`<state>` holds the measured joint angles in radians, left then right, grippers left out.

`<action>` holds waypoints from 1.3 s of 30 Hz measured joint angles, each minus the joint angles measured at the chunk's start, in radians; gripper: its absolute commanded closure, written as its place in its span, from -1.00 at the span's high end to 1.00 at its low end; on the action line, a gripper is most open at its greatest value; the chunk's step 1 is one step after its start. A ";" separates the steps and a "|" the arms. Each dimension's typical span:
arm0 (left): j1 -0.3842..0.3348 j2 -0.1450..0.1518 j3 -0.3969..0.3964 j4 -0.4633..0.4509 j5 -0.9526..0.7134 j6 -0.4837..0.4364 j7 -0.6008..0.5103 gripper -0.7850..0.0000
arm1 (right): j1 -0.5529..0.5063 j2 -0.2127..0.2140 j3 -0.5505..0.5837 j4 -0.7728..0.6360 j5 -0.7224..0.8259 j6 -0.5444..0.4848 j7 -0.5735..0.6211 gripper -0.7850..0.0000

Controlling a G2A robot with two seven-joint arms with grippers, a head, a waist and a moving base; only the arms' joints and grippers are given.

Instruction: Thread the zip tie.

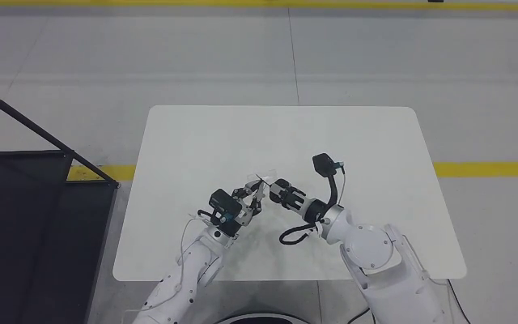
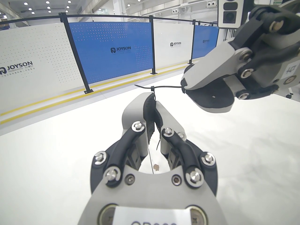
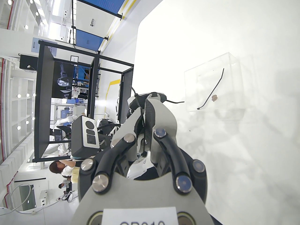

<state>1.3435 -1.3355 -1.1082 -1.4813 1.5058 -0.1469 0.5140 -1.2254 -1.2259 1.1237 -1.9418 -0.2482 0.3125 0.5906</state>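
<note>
Two thin black zip ties are held in the air, one in each gripper, above the white table (image 1: 364,162). My left gripper (image 2: 152,104) is shut on one just below its small head, and the loose tail hangs down between the fingers. Through the head the other tie's strap runs sideways to my right gripper (image 2: 184,87), which is closing on the strap. In the top view the left gripper (image 1: 251,200) and right gripper (image 1: 269,191) meet tip to tip over the table's middle. In the right wrist view the right gripper (image 3: 143,104) pinches its zip tie (image 3: 175,101).
A clear plastic box (image 3: 232,66) stands on the table just beyond the grippers, with a third black zip tie (image 3: 211,90) and a small brown speck inside. A black-framed rack (image 1: 40,211) stands left of the table. The table's far half and right side are bare.
</note>
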 measured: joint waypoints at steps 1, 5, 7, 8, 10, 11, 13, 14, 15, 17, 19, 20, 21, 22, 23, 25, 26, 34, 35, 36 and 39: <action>0.000 0.000 0.000 0.000 0.000 0.000 0.000 -1.00 | 0.000 0.000 0.000 0.000 0.000 0.000 0.000 -1.00; -0.001 0.000 0.001 0.002 0.005 -0.002 -0.001 -1.00 | 0.001 0.000 0.000 0.003 0.000 0.001 0.001 -1.00; -0.002 0.000 0.002 0.003 0.011 -0.003 -0.001 -1.00 | 0.003 -0.001 -0.001 0.004 0.001 0.001 0.002 -1.00; -0.002 0.000 0.003 0.003 0.013 -0.003 -0.001 -1.00 | 0.004 -0.001 -0.002 0.005 0.001 0.000 0.001 -1.00; -0.003 0.001 0.004 0.004 0.020 -0.006 0.001 -1.00 | 0.005 -0.001 -0.003 0.007 0.002 -0.002 0.000 -1.00; -0.003 0.001 0.004 0.004 0.024 -0.006 0.002 -1.00 | 0.006 -0.002 -0.004 0.007 0.002 -0.003 0.000 -1.00; -0.002 0.001 0.005 0.005 0.035 -0.005 0.005 -1.00 | 0.006 -0.002 -0.004 0.008 0.003 -0.006 -0.001 -1.00; -0.002 0.001 0.006 0.005 0.037 -0.004 0.007 -1.00 | 0.006 -0.002 -0.005 0.008 0.002 -0.007 -0.001 -1.00; -0.002 0.001 0.006 0.005 0.038 -0.004 0.008 -1.00 | 0.006 -0.002 -0.005 0.008 0.001 -0.007 -0.001 -1.00; -0.002 0.001 0.007 0.006 0.041 -0.004 0.013 -1.00 | 0.006 -0.002 -0.005 0.008 0.000 -0.006 -0.001 -1.00; -0.002 0.002 0.007 0.006 0.046 -0.006 0.020 -1.00 | 0.006 -0.002 -0.005 0.007 -0.001 -0.003 -0.001 -1.00; -0.001 0.002 0.007 0.006 0.049 -0.006 0.022 -1.00 | 0.005 -0.002 -0.005 0.005 -0.002 -0.001 -0.001 -1.00; -0.001 0.002 0.007 0.006 0.051 -0.005 0.025 -1.00 | 0.004 -0.002 -0.004 0.003 -0.003 0.001 -0.001 -1.00; -0.001 0.003 0.007 0.006 0.055 -0.004 0.028 -1.00 | 0.003 -0.001 -0.002 0.000 -0.003 0.002 0.000 -1.00; 0.000 0.003 0.008 0.006 0.059 -0.004 0.029 -1.00 | 0.002 -0.001 -0.001 -0.003 -0.004 0.002 0.000 -1.00; 0.001 0.003 0.008 0.006 0.074 0.003 0.031 -1.00 | -0.002 -0.001 0.002 -0.008 -0.003 0.002 0.001 -1.00; 0.001 0.004 0.010 0.006 0.084 0.009 0.031 -1.00 | -0.003 0.000 0.004 -0.010 -0.002 0.001 0.001 -1.00; 0.003 0.001 0.028 0.009 0.143 0.065 0.039 -1.00 | -0.010 0.002 0.006 -0.030 -0.024 0.019 0.011 -1.00; 0.003 0.001 0.029 0.009 0.145 0.066 0.043 -1.00 | -0.009 0.002 0.006 -0.031 -0.028 0.025 0.014 -1.00; 0.002 0.001 0.029 0.009 0.148 0.067 0.048 -1.00 | -0.009 0.003 0.005 -0.033 -0.032 0.031 0.017 -1.00; 0.004 0.002 0.031 0.010 0.164 0.074 0.061 -1.00 | -0.006 0.003 0.004 -0.037 -0.044 0.052 0.023 -1.00</action>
<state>1.3479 -1.3334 -1.0775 -1.4713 1.6694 -0.0726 0.5750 -1.2317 -1.2230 1.1276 -1.9787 -0.2917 0.3647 0.6138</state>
